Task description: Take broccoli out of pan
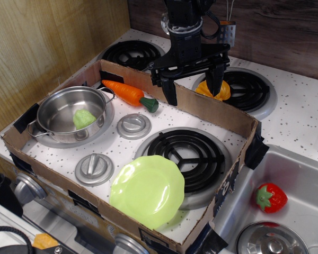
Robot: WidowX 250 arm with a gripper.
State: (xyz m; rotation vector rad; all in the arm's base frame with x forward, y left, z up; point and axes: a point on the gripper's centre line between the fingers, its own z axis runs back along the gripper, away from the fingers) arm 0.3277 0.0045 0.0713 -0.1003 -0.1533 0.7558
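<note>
The broccoli (84,118) is a small pale-green lump lying inside the pan (70,112), a shiny steel pot with two loop handles at the left of the toy stove. My gripper (193,88) hangs above the back cardboard wall, well to the right of and behind the pan. Its two black fingers are spread wide apart and hold nothing.
A cardboard wall (201,108) rings the stove top. An orange carrot (128,93) lies behind the pan. A light-green plate (147,190) rests at the front over a black burner (186,154). Grey control knobs (133,126) sit mid-stove. An orange piece (213,90) lies behind the wall. A strawberry (271,197) is in the sink.
</note>
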